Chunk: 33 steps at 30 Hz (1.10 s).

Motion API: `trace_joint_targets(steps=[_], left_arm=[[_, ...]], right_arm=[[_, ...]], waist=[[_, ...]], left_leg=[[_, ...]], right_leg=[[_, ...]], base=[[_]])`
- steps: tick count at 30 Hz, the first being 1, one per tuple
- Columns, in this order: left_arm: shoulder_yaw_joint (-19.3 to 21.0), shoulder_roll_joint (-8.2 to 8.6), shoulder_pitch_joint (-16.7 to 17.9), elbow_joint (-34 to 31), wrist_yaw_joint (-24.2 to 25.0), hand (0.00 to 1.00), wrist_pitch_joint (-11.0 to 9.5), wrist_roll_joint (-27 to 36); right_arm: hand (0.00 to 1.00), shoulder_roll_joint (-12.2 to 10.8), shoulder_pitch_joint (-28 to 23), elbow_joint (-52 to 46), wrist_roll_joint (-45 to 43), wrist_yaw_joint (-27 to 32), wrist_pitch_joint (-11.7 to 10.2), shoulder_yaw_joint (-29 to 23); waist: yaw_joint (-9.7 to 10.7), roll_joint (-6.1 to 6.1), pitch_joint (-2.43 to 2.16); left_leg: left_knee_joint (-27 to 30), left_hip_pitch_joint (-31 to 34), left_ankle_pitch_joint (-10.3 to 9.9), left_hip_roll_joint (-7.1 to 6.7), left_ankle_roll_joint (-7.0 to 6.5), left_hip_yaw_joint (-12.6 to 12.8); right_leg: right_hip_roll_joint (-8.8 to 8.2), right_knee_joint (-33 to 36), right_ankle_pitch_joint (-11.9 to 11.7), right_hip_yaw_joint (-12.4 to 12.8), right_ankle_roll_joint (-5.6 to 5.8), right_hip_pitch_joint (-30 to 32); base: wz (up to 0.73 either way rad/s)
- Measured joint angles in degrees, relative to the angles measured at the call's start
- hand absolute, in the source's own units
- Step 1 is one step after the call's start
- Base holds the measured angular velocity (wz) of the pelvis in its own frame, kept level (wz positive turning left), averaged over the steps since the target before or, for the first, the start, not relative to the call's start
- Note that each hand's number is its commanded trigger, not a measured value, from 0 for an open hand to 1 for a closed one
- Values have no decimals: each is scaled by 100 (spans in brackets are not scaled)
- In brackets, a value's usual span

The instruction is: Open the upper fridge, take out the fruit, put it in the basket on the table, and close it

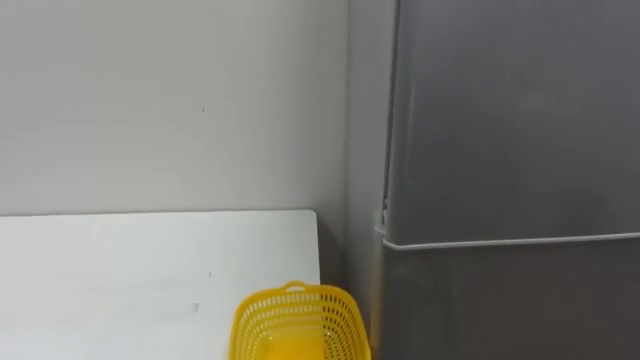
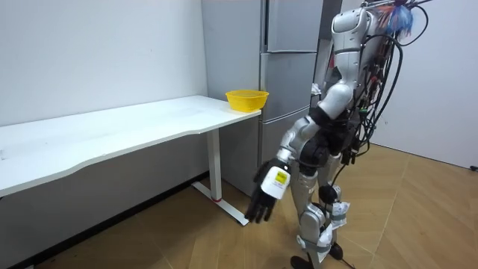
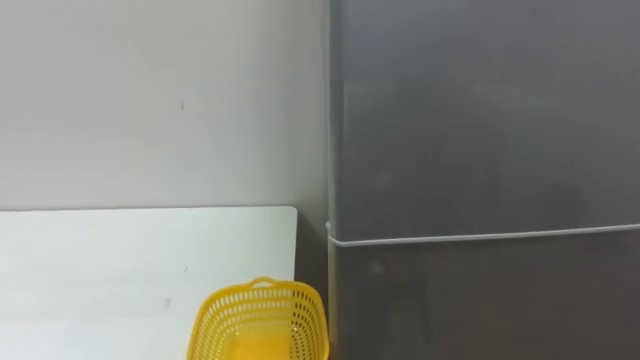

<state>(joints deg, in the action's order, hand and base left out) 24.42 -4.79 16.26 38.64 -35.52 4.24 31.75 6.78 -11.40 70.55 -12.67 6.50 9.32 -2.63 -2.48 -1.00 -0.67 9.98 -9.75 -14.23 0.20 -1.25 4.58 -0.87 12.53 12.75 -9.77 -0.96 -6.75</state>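
Though the white table [image 1: 120, 270] at left carries a yellow mesh basket [image 1: 262, 318] at its right end, just beside the fridge, the thing to fetch is not out here. It is prob. behind the upper fridge door [image 1: 510, 120], which sits closed and flush above the lower door [image 1: 510, 300], w/ a thin pale seam [image 1: 510, 241] between them. What the item is, I cannot tell, so its weight and fragility are unknown. Treat it as possibly cold, damp and slippery, and grip it round the body, not by a lid. The door comes first. It is a stiff grey panel, smooth-faced, no handle visible, and likely held by a seal, so it should resist and then give. Flat fingers would slide on that face, so hook an edge instead. Best guess is the lower edge at the seam or a side edge, but the hinge side is unclear from here. Further right in the room view, the robot stands upright close before the fridge, facing it. Its left arm hangs down and slightly forward, w/ the left hand [image 2: 263, 200] low near the thigh, well apart from the door. The fingers are loose and point at the floor, holding nothing. The reach up to the door is not yet begun.
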Motion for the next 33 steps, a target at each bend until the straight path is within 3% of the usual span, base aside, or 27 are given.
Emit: trace_joint_targets(steps=[5,7,10,13,14,16,19,21,25,28,33], left_arm=[[248,-9,-49,-1555,-1208,0,-687,-101],[311,-10,-44,-2131,-1597,0,-775,-307],[323,-39,-39,-3021,-2080,0,-868,-1417],[426,-160,-52,-3866,-2392,0,-1024,-2513],[481,-274,-54,-4164,-2466,0,-1070,-2957],[573,-502,-69,-4593,-2522,0,-1148,-3534],[653,-711,-332,-5430,-2536,0,-1242,-4247],[659,-893,-415,-5958,-2490,0,-1378,-4686],[557,-909,-432,-6770,-2232,0,-1434,-4772],[274,-912,-478,-7271,-1773,0,-1439,-4811],[-273,-907,-960,-7628,-1005,0,-1599,-4784]], right_arm=[[0,19,-135,-198,-44,222,-253,-119],[0,17,-145,-201,-103,260,-314,-114],[0,18,-217,-202,-139,282,-353,-110],[0,20,-298,-177,-140,354,-484,-111],[0,19,-325,-167,-139,357,-496,-111],[0,24,-337,-69,-146,367,-571,-106],[0,26,-340,63,-131,364,-633,-86],[0,40,-363,79,-130,322,-689,-87],[0,43,-321,202,-121,127,-700,-82],[0,71,-322,203,-115,-11,-738,-97],[0,77,-208,301,-143,-236,-866,-93]], waist=[[-111,-43,-23],[-114,-58,-24],[-142,-76,-18],[-144,-116,-19],[-150,-142,-11],[-91,-171,10],[-90,-184,74],[-62,-258,79],[44,-300,76],[103,-287,66],[244,-206,55]], left_leg=[[-20,-1,1,-2,0,-7],[-22,-6,2,-1,-1,-20],[-32,2,2,-10,-1,-16],[-55,-38,2,-15,0,-24],[-58,-43,1,-14,0,-24],[-56,-54,0,-16,1,-38],[-56,-57,-4,-9,0,-86],[-59,-41,-4,-13,-2,-122],[-39,2,-3,-32,-2,-182],[6,18,-1,-49,-3,-254],[72,16,0,-74,-5,-345]], right_leg=[[28,11,-3,30,-4,33],[23,18,-4,27,-4,30],[30,24,-4,24,-4,40],[43,30,-4,35,-4,26],[52,9,-4,48,-4,14],[61,2,-3,93,-4,2],[36,-55,-2,54,-2,-23],[18,-79,-8,34,2,-20],[17,-86,-7,7,1,-7],[3,-90,-8,-53,-1,-59],[-13,-180,-9,-129,9,-131]], base=[[-4],[-2],[-1],[-3],[-5],[-2],[4],[0],[5],[10],[10]])
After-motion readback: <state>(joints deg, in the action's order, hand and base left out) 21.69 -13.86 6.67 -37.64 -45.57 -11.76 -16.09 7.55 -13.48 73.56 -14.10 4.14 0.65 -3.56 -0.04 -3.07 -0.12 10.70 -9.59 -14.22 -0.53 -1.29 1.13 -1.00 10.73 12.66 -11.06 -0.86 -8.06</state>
